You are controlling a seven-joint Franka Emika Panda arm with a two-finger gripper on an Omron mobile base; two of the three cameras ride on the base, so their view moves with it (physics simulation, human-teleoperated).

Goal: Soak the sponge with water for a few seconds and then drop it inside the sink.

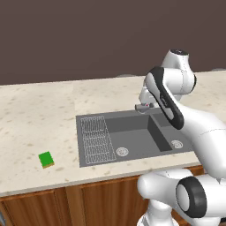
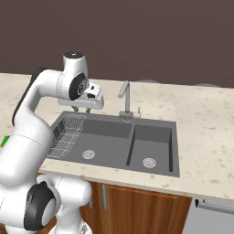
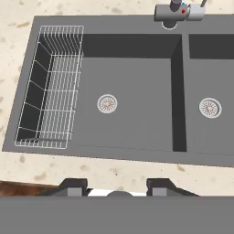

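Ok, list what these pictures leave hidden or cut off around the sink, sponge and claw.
- Left base view: the arm covers the faucet and the right end of the sink.
- Right base view: the sponge is a green sliver behind the arm, at the frame edge.
- Hand view: only the finger tips of the claw show; the faucet's spout is cut off at the top.
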